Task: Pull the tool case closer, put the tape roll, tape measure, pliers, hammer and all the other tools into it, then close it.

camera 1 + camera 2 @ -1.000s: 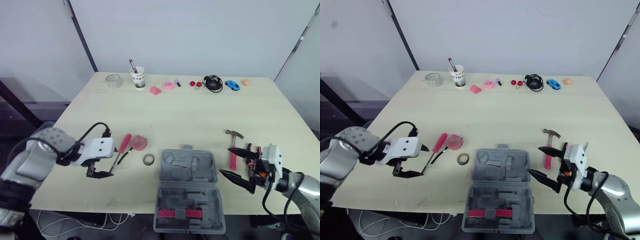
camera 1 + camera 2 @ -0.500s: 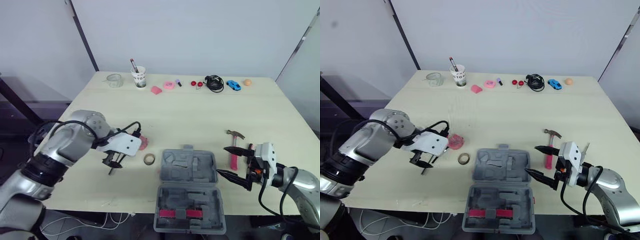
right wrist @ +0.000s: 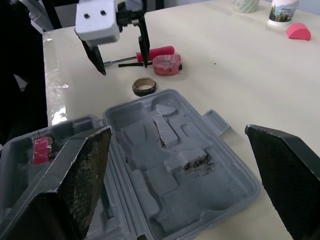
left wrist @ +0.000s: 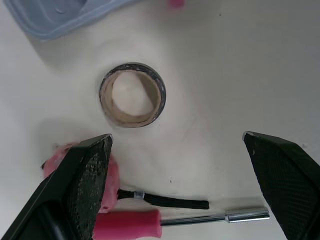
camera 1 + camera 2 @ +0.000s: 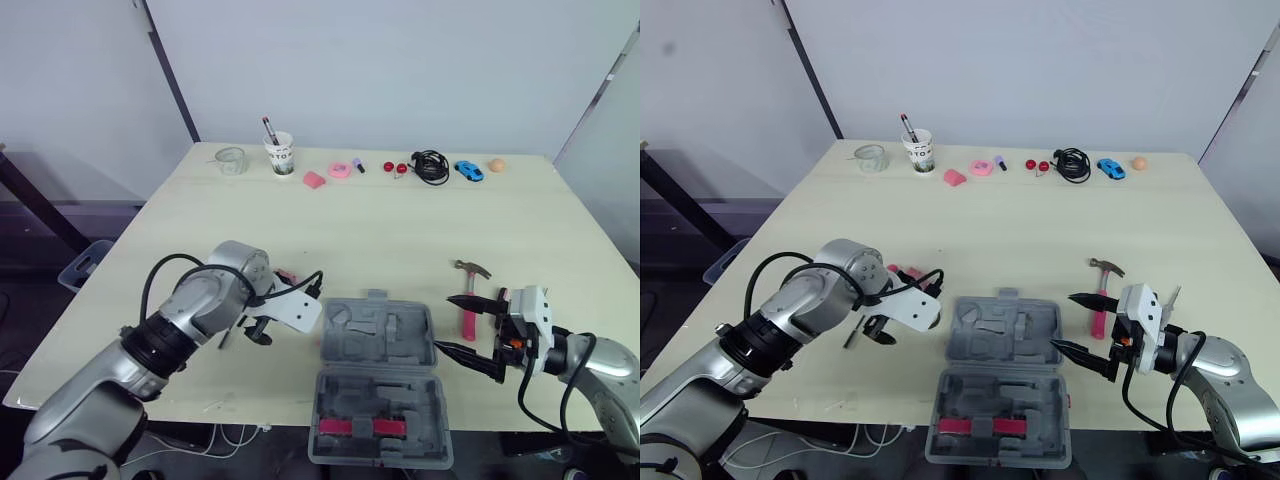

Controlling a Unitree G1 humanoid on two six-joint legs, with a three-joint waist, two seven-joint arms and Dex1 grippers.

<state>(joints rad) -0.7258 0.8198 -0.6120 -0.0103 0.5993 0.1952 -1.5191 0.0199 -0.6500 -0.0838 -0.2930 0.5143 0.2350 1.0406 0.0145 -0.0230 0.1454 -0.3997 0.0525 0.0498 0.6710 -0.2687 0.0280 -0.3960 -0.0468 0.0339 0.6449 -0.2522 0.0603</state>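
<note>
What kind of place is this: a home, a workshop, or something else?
Probably a robot test room: a plain table against bare walls, an open tool case with a hammer beside it, and a row of unrelated props, such as a toy car, along the far edge.

Matt grey plastic tool case [image 3: 165, 165]; smooth pale wood-look table [image 5: 350, 230].

the left arm [image 5: 185, 315] is seen bent in from 7 o'clock of the head view, its white wrist [image 5: 296, 311] turned over at about 8 o'clock of centre. the left gripper [image 4: 176, 136] is held spread wide, with the fingertips [image 4: 90, 165] pointed downward. the right arm [image 5: 605, 370] is seen entering from 4 o'clock, and the right gripper [image 5: 448, 322] is held level there, parted wide and aimed toward 9 o'clock.
</note>
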